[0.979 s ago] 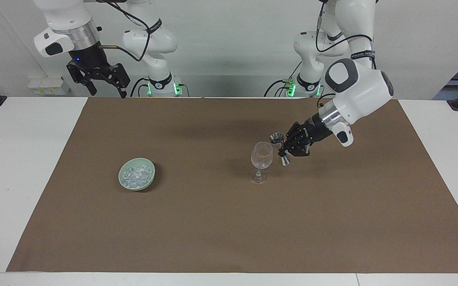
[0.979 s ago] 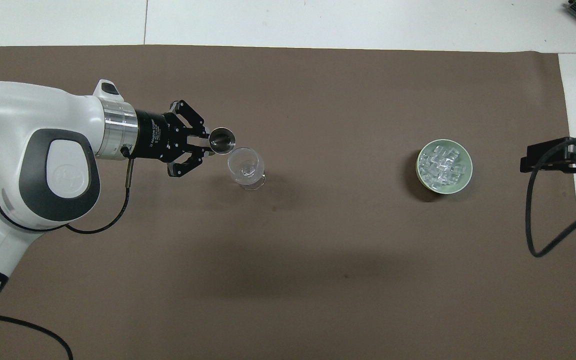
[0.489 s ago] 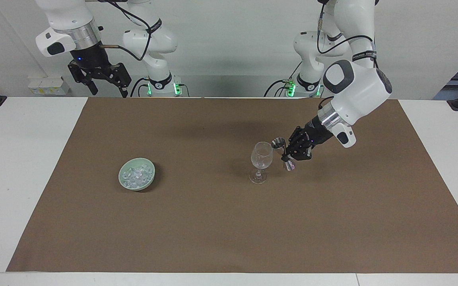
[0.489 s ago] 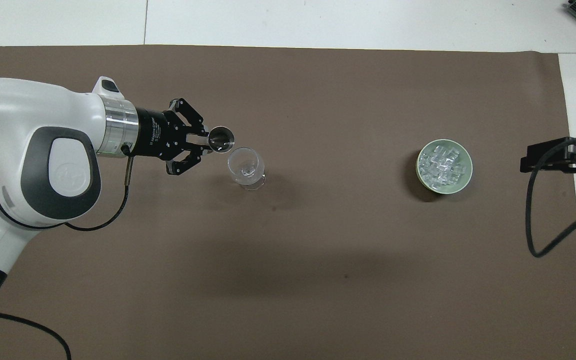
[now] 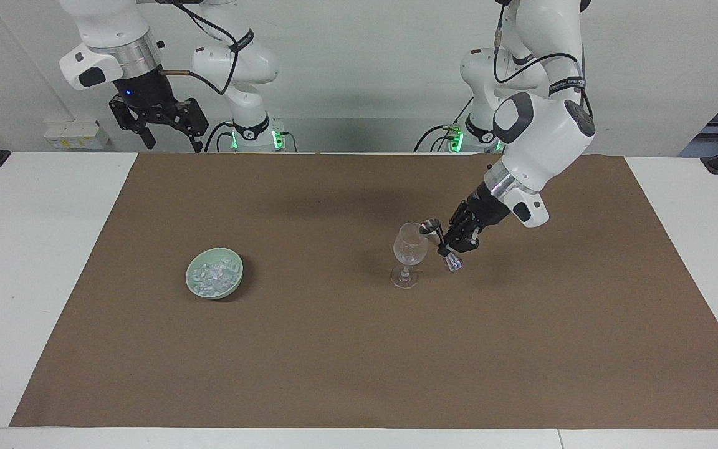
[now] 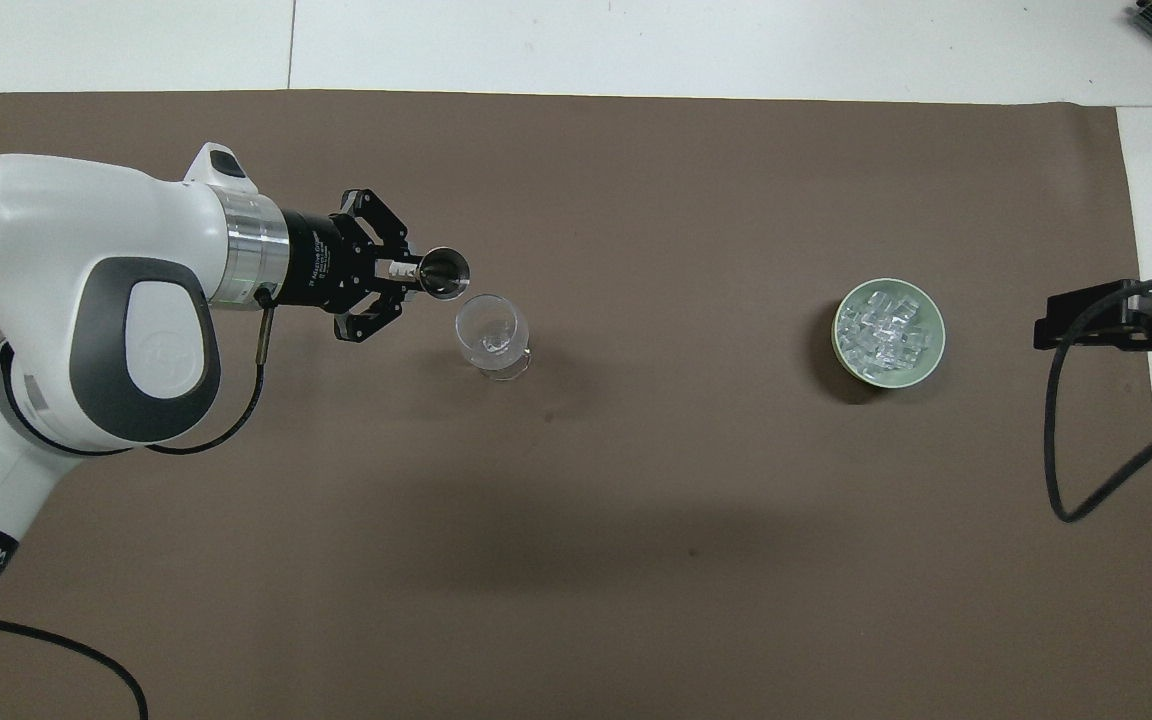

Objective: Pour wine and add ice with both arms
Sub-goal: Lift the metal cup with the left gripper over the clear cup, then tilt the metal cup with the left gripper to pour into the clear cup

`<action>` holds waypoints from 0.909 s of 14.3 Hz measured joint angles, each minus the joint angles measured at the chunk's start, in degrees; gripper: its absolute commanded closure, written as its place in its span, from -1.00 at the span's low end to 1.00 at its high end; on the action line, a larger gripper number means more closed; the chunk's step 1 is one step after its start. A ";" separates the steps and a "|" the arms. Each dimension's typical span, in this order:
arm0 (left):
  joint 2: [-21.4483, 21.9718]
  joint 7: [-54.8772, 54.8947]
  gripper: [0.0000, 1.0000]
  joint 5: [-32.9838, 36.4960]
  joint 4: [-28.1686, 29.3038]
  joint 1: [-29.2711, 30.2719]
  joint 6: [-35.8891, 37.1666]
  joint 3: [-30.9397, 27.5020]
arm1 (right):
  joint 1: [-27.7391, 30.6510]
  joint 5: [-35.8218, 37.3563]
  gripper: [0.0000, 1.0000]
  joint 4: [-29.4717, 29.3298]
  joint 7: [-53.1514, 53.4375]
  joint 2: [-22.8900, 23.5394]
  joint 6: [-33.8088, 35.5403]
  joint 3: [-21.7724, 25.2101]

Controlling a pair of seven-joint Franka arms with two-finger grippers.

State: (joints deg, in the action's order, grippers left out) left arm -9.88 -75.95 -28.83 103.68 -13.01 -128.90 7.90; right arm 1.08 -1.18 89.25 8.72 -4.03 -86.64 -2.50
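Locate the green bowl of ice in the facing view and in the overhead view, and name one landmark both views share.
Facing view: the green bowl sits on the brown mat toward the right arm's end, left of picture centre.
Overhead view: the same bowl lies right of centre, ice visible inside.
Shared landmark: the stemmed glass, beside the metal jigger held by the left gripper.

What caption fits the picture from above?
Left gripper tips a metal jigger beside the stemmed glass; ice waits in its bowl.
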 measured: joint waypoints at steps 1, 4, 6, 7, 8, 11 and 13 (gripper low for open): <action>-0.01 0.00 1.00 0.74 0.00 -0.28 -0.40 0.02 | 0.00 0.00 -1.00 0.19 -0.25 -0.11 0.00 0.00; -0.06 0.21 1.00 3.69 0.00 -0.63 -0.78 0.06 | 0.00 0.00 -1.00 0.50 -0.35 -0.25 0.00 0.03; -0.06 0.83 1.00 5.23 0.00 -0.99 -0.80 0.06 | 0.01 0.01 -1.00 0.91 -0.35 -0.51 0.02 0.14; -0.06 1.50 1.00 5.33 0.01 -1.10 -0.80 0.07 | 0.01 0.01 -1.00 1.13 -0.35 -0.68 0.02 0.19; -0.08 1.95 1.00 5.37 0.03 -1.16 -0.80 0.07 | 0.01 0.02 -1.00 1.30 -0.35 -0.82 0.02 0.22; -0.13 2.62 1.00 7.34 0.04 -1.58 -0.82 0.06 | 0.01 0.02 -1.00 1.83 -0.35 -1.14 0.02 0.25; -0.13 2.62 1.00 8.48 0.05 -2.00 -0.87 0.11 | 0.01 0.02 -1.00 2.45 -0.35 -1.57 0.02 0.28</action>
State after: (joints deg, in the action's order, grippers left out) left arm -10.01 -73.32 -20.35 103.72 -15.00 -129.77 8.01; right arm 1.09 -1.16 91.70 8.37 -5.60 -86.63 -2.21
